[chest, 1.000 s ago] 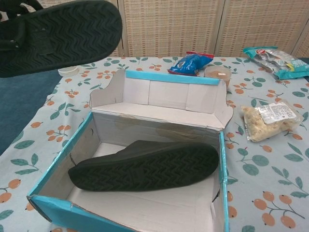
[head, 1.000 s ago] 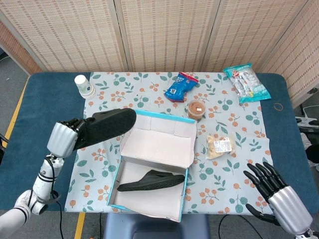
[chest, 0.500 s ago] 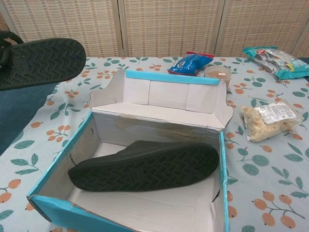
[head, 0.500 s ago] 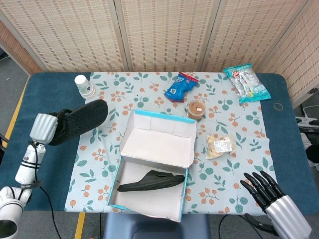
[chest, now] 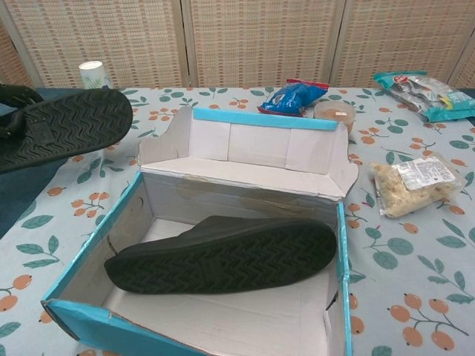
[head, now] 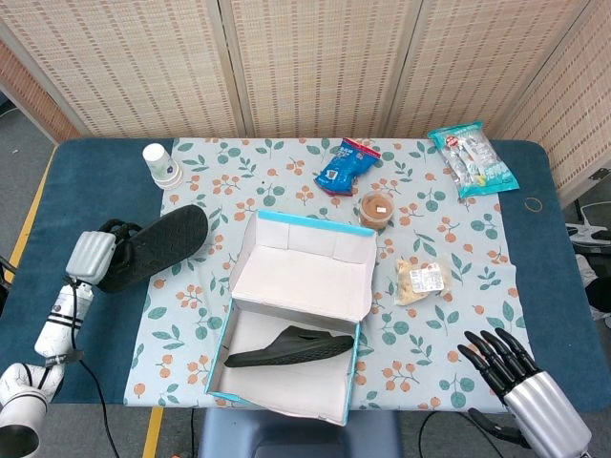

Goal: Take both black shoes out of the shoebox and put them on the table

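My left hand grips one black shoe at its heel end, sole turned outward, low over the table left of the shoebox. In the chest view the same shoe shows its zigzag sole at the left edge, with the left hand barely visible behind it. The second black shoe lies on its side inside the open box, and the chest view shows that shoe with its sole toward me. My right hand hovers with fingers spread at the table's front right, holding nothing.
A paper cup stands at the back left. Behind the box sit a blue snack bag and a small lidded tub. A clear snack pack lies right of the box, and a larger packet at the back right.
My left hand has carried the shoe leftward away from the box and down toward the table. The right hand shifted slightly at the front right.
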### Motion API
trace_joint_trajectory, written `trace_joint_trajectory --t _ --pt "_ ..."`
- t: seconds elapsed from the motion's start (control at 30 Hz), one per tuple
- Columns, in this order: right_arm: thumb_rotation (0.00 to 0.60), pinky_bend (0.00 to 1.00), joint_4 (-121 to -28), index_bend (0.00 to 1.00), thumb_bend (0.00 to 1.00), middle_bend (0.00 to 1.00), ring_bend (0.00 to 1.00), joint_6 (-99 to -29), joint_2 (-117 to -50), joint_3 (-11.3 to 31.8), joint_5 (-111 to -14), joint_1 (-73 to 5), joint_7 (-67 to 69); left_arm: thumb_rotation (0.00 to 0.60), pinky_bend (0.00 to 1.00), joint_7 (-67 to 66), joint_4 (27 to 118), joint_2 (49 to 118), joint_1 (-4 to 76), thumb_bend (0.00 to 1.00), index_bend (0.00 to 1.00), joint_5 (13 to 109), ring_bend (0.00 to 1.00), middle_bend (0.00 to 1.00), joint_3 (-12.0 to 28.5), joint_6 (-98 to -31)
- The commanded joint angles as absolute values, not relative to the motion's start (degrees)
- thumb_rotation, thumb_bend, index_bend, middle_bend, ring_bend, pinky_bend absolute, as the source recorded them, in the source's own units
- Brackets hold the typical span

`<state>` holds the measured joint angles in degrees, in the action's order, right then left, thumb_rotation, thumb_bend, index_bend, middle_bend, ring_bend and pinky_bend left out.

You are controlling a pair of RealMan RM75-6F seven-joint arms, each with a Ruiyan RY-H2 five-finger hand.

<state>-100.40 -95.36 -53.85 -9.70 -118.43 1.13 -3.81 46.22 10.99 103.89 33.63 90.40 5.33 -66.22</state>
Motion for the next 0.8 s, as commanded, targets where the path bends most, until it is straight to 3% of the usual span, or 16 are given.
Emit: trace_joint_trajectory --t 0.03,0.3,0.53,0.7,0.8 --pt "0.514 0.0 -100.58 0.0 0.17 0.0 0.0 -95.32 -53.77 -9.73 -118.59 1.18 -3.99 0.6 0.22 50.28 12.3 103.68 33.34 0.47 0.06 89.8 0.02 0.04 4.54 -64.92" --pt "0.515 0.0 -99.58 0.0 0.17 0.0 0.0 -96.05 -54.42 -9.84 -118.58 1.75 -3.42 0.6 0.16 55.47 15.58 101.89 32.73 0.41 0.0 90.58 0.0 0.0 2.3 -65.22" --pt "0.514 0.0 -99.09 0.0 0.17 0.0 0.0 -96.25 -54.64 -9.93 -118.9 1.85 -3.13 0.6 0.16 58.98 20.66 99.17 31.72 0.41 0.0 90.25 0.0 0.0 2.76 -73.06" --pt "0.514 0.0 -98.3 0.0 0.17 0.0 0.0 -96.6 -55.25 -9.69 -119.08 1.73 -2.52 0.6 0.15 66.25 37.03 89.56 29.38 0.41 0.0 94.45 0.0 0.0 0.49 -85.8" --pt "0.515 0.0 -98.03 0.0 0.17 0.0 0.0 -96.12 -55.81 -9.5 -118.98 1.38 -2.29 0.6 0.13 60.1 52.46 81.34 28.61 0.41 0.0 97.64 0.0 0.0 -1.04 -90.25"
